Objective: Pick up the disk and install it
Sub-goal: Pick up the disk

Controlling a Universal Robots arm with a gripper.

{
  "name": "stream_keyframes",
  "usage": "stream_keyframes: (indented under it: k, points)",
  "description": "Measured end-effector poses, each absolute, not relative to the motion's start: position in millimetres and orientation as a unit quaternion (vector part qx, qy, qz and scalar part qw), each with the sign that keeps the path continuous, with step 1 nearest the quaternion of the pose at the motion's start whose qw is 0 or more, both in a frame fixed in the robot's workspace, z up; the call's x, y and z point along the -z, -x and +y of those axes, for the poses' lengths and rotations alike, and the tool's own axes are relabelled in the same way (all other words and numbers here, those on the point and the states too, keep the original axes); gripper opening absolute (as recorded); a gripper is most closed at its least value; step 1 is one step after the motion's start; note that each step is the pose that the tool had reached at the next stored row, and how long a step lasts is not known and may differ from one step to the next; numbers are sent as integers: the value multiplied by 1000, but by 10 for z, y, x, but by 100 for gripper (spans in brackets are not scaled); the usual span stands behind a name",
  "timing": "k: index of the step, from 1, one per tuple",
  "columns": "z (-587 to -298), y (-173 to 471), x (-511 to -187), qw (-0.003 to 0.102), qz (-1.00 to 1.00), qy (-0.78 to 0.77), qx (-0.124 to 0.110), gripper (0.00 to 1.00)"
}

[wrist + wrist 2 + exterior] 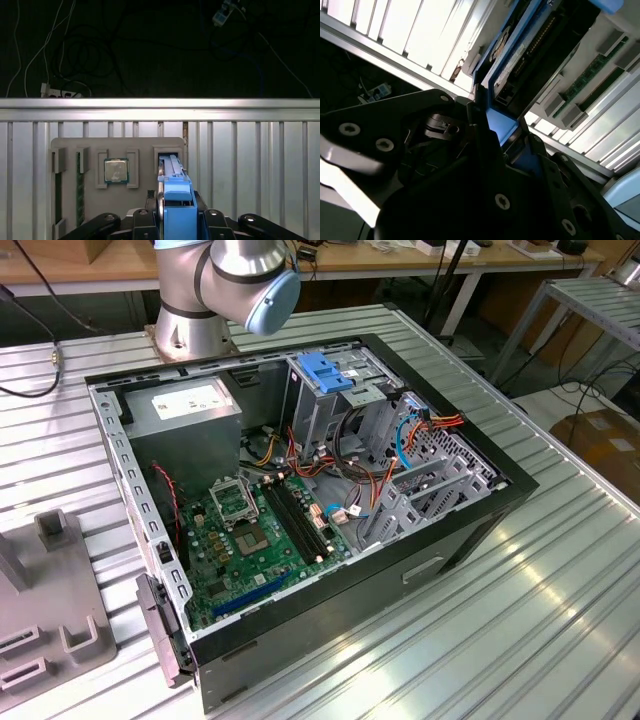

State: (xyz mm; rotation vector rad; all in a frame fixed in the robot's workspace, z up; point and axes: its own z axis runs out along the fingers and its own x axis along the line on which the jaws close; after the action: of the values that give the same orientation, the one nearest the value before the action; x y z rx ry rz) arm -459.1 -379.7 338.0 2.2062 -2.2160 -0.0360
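I have the black two-fingered end effector [175,201] closed on the disk [170,167], a flat dark-grey hard drive with bright blue plastic side rails, and its fingers [150,200] press on either side of the blue end tab. In the second wrist view the end effector [502,122] clamps the same blue tab, and the dark body of the disk [532,42] runs away from it with a pale label strip along one face; I cannot make out its print. The disk stands on edge with its far end at a slot in the flat grey plastic fixture tray [90,150], and I cannot tell whether it is clear of that slot. A square silver processor chip [116,171] lies in a pocket beside it, and a narrow green memory stick [80,187] lies further along the tray. The tray rests on the ribbed aluminium table [250,165]. In the exterior view the tray [50,625] lies at the exterior view's left, well apart from the open black computer case [470,530] in the middle of the table [520,640]. Inside the case I see a green motherboard [260,540], a broad blue plastic latch piece [325,370] and a grey boxy power supply [185,440] whose white label [190,400] I cannot read. The silver arm [220,280] rises beyond the case.
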Motion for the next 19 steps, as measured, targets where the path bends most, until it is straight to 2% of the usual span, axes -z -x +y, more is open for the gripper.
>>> stream_keyframes:
  k: [19]
  points:
    - [-3796,4585,-3567,8,-709,-705,12,37]
